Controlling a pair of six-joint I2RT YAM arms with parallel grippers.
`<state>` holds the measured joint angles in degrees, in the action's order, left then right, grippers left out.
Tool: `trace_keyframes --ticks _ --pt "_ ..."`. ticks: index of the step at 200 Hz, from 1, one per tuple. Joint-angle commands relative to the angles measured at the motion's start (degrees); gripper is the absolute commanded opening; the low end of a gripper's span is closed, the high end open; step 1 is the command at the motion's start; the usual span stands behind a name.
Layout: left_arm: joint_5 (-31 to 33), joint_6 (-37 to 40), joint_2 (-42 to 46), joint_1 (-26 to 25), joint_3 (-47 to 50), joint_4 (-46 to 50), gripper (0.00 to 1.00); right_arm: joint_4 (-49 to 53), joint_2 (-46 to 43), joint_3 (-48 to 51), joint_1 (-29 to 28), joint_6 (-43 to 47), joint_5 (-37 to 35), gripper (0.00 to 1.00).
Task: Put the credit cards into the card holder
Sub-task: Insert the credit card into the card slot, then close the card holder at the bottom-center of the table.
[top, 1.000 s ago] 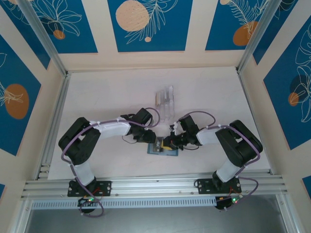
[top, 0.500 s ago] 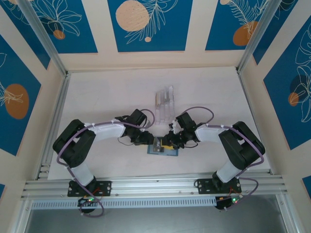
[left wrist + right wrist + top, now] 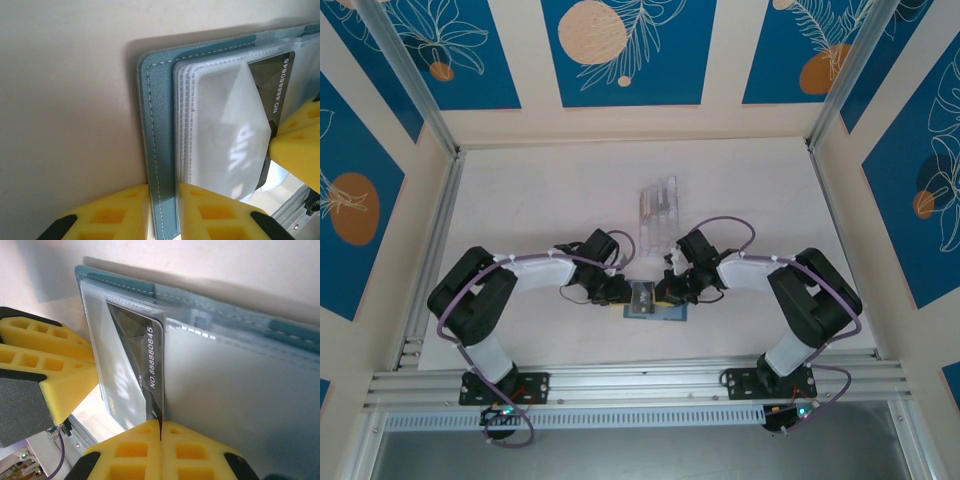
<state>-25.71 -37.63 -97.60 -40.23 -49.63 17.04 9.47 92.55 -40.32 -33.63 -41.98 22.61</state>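
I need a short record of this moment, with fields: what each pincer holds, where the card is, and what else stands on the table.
left pincer: shut on the teal cover edge of the card holder
right pincer: shut on the edge of the credit card
credit card: partly inside a see-through pocket, numbered end outside
clear rack: on the table, beyond the card holder, apart from it
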Motion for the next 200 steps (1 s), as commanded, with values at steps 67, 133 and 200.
trace_keyframes --ticks 67,133,200 --pt "-0.85 -2.18 -1.82 -0.79 1.35 -2.37 0.21 9.52 -1.44 -4.64 -2.06 2.29 -5.84 0.22" --pt "-0.56 -3.59 -2.2 -0.73 3.36 -4.5 0.21 24.37 -12.07 -6.94 -4.52 3.57 -20.59 0.43" --pt "-0.6 -3.6 -2.53 -0.82 3.4 -4.85 0.21 32.71 -5.58 -11.23 -9.28 -0.77 -39.78 0.64"
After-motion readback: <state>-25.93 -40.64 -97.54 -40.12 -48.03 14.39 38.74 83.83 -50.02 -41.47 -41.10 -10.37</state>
